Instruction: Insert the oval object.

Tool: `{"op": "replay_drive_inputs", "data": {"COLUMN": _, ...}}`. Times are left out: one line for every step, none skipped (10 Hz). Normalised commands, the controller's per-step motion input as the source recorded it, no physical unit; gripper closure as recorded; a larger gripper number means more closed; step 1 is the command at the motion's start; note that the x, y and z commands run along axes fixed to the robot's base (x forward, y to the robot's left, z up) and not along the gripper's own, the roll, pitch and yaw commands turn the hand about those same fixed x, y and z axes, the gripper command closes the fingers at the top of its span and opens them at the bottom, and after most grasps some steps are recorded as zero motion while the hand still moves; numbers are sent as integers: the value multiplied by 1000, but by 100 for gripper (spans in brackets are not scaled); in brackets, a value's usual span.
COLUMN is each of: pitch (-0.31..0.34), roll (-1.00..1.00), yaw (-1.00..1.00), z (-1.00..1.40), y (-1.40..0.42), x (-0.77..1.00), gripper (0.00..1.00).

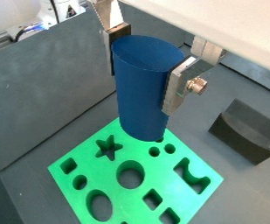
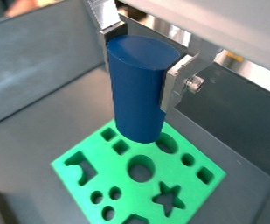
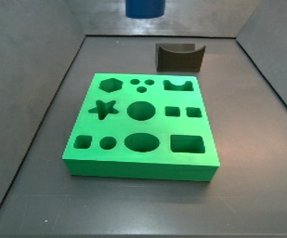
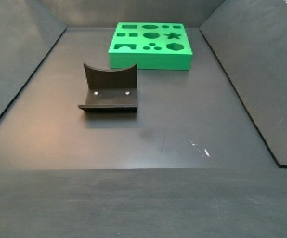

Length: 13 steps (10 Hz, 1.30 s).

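My gripper (image 1: 148, 66) is shut on the oval object (image 1: 143, 92), a tall smooth dark blue peg, held upright by its upper part between the silver fingers (image 1: 179, 86). Both wrist views show this, with the gripper (image 2: 145, 61) gripping the peg (image 2: 141, 96). The peg hangs in the air above the middle of the green block (image 1: 79, 162), (image 2: 207, 175), apart from it. In a side view only the peg's lower end (image 3: 145, 7) shows, high above the green block (image 3: 146, 165). The block's large oval hole (image 3: 140, 142) is in its near row.
The fixture (image 3: 180, 58), dark with a curved notch, stands on the dark floor just behind the green block; it also shows in a wrist view (image 1: 248, 129) and a side view (image 4: 109, 88). Grey walls enclose the floor. The green block (image 4: 152, 61) has several other shaped holes.
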Motion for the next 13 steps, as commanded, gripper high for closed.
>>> {"op": "replay_drive_inputs", "data": {"pitch": -243, "roll": 83, "yaw": -651, "z": -963, "y": -620, "x": -177, "gripper": 100}}
{"op": "replay_drive_inputs", "data": {"pitch": -236, "roll": 109, "yaw": -563, "z": -1000, "y": -666, "x": -57, "gripper": 100}}
{"op": "replay_drive_inputs", "data": {"pitch": -221, "roll": 130, "yaw": -449, "z": -1000, "y": -711, "x": 0, "gripper": 100}}
{"op": "replay_drive_inputs", "data": {"pitch": -174, "roll": 116, "yaw": -329, "z": -1000, "y": -654, "x": 229, "gripper": 100}}
{"op": "replay_drive_inputs", "data": {"pitch": -104, "roll": 96, "yaw": -283, "z": -1000, "y": -551, "x": 423, "gripper": 100}}
{"op": "replay_drive_inputs", "data": {"pitch": 0, "roll": 117, "yaw": -334, "z": -1000, "y": -466, "x": 537, "gripper": 100}}
{"op": "replay_drive_inputs", "data": {"pitch": 74, "roll": 271, "yaw": -223, "z": -749, "y": -291, "x": 331, "gripper": 100}}
{"op": "replay_drive_inputs", "data": {"pitch": 94, "roll": 339, "yaw": -97, "z": -603, "y": -251, "x": 174, "gripper": 100}}
{"op": "replay_drive_inputs", "data": {"pitch": 119, "roll": 336, "yaw": -94, "z": -563, "y": -249, "x": 123, "gripper": 100}}
{"op": "replay_drive_inputs", "data": {"pitch": 171, "roll": 163, "yaw": -309, "z": -680, "y": -283, "x": 189, "gripper": 100}}
{"op": "replay_drive_inputs", "data": {"pitch": 193, "roll": -61, "yaw": -669, "z": -640, "y": -20, "x": 63, "gripper": 100}}
{"op": "replay_drive_inputs", "data": {"pitch": 229, "roll": -57, "yaw": -514, "z": -660, "y": 89, "x": 0, "gripper": 100}}
{"op": "replay_drive_inputs", "data": {"pitch": 131, "roll": -139, "yaw": -297, "z": -377, "y": 186, "x": -111, "gripper": 100}}
